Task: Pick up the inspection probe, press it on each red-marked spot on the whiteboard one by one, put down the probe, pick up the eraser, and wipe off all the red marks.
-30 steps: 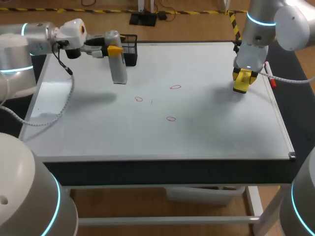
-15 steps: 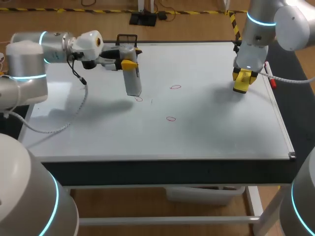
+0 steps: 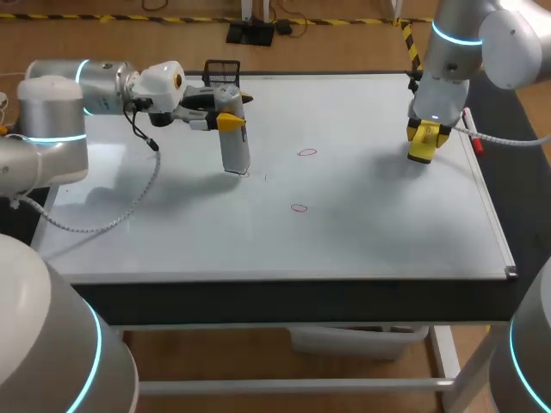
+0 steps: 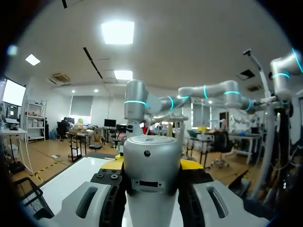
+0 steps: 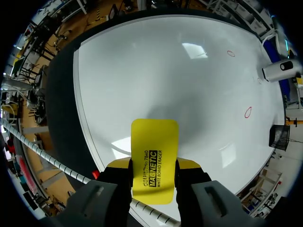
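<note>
The grey inspection probe stands upright over the whiteboard, its lower end at the left red mark. My left gripper is shut on the probe's upper part. In the left wrist view the probe fills the gap between the fingers of the left gripper. Two more red marks lie to the right. At the board's right side my right gripper is shut on the yellow eraser, held just above the board. The right wrist view shows the eraser between the fingers of the right gripper.
A black mesh basket stands at the board's far edge behind the probe. A small red object lies by the board's right rim, near the right arm's cable. The board's framed edge runs along the right.
My left arm has carried the probe rightward from beside the basket and brought its lower end down to the left red mark. The right arm and eraser have not moved.
</note>
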Robot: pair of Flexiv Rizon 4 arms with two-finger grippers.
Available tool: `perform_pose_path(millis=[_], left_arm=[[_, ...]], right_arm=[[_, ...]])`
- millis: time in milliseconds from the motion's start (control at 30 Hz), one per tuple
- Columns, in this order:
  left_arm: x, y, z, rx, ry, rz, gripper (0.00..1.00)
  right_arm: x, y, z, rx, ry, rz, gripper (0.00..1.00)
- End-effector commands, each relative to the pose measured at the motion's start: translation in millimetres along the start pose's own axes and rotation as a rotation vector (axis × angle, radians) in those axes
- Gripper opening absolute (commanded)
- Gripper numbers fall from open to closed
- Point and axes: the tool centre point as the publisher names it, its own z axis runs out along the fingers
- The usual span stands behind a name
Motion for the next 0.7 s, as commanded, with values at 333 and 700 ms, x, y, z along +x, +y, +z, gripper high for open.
perform_pose_path(millis=[333,700], left_arm=[[-10.5,11.8,-0.1,0.011,0.016,-0.001,0.00],[-10.4,20.6,-0.4,0.009,0.027,-0.010,0.00]], right_arm=[[0.6,0.0,-1.0,0.002,0.003,-0.002,0.00],[0.6,0.0,-1.0,0.002,0.003,-0.002,0.00]])
